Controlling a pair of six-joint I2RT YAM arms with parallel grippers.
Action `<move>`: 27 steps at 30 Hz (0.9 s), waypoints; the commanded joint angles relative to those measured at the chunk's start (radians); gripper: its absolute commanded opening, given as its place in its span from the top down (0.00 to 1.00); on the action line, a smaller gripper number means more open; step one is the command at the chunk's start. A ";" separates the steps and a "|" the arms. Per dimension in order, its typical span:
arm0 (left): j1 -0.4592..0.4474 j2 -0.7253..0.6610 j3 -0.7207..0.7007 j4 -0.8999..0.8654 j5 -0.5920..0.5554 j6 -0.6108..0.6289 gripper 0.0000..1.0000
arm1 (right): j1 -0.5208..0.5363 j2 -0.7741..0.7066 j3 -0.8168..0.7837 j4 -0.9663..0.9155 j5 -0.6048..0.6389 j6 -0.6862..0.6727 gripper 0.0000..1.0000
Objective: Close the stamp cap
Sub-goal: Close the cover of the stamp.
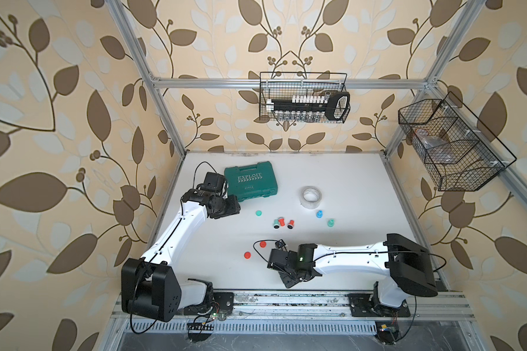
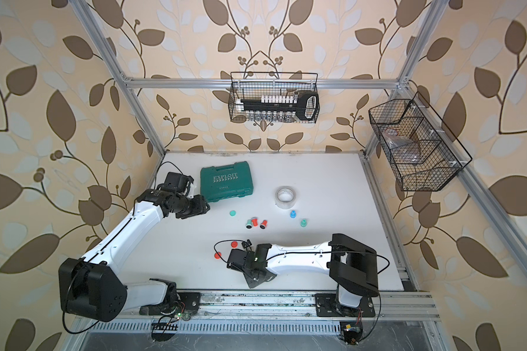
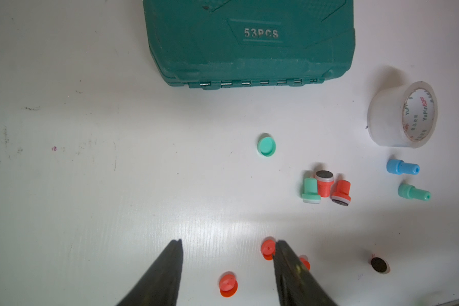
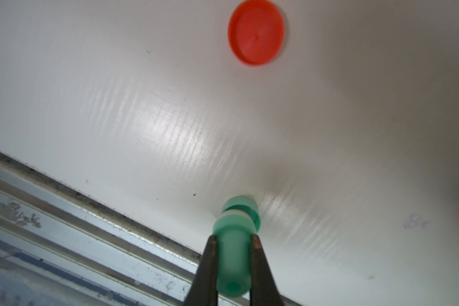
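A green stamp (image 4: 232,254) sits pinched between the right fingers (image 4: 210,265) at the counter (image 4: 170,106); the left fingers (image 3: 167,267) stand spread, empty.

We take this for a robotics lab cell, not a home. Leaf wallpaper (image 1: 58,121) lines the walls behind a bare aluminium frame (image 1: 286,82). The left arm (image 1: 177,234) and right arm (image 1: 347,253) are bolted to a slotted rail (image 1: 286,299) at the edge of a white surface (image 1: 362,194), beside an exposed circuit board (image 1: 215,316). 2 wire baskets hang from the frame, one at the back (image 1: 265,91) and one at the side (image 1: 469,170). A green tool case (image 1: 251,180), a tape roll (image 1: 311,197) and small stamps (image 1: 282,222) lie on the surface.
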 commanded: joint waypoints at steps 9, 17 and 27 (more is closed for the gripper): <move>0.014 0.010 0.013 0.005 0.010 0.026 0.42 | -0.010 0.007 -0.039 0.003 0.001 -0.007 1.00; 0.014 0.011 0.013 0.003 0.005 0.023 0.42 | -0.010 -0.039 -0.033 0.003 0.007 -0.001 1.00; 0.013 0.011 0.016 0.000 0.008 0.022 0.42 | -0.020 -0.038 -0.035 -0.006 0.016 -0.009 1.00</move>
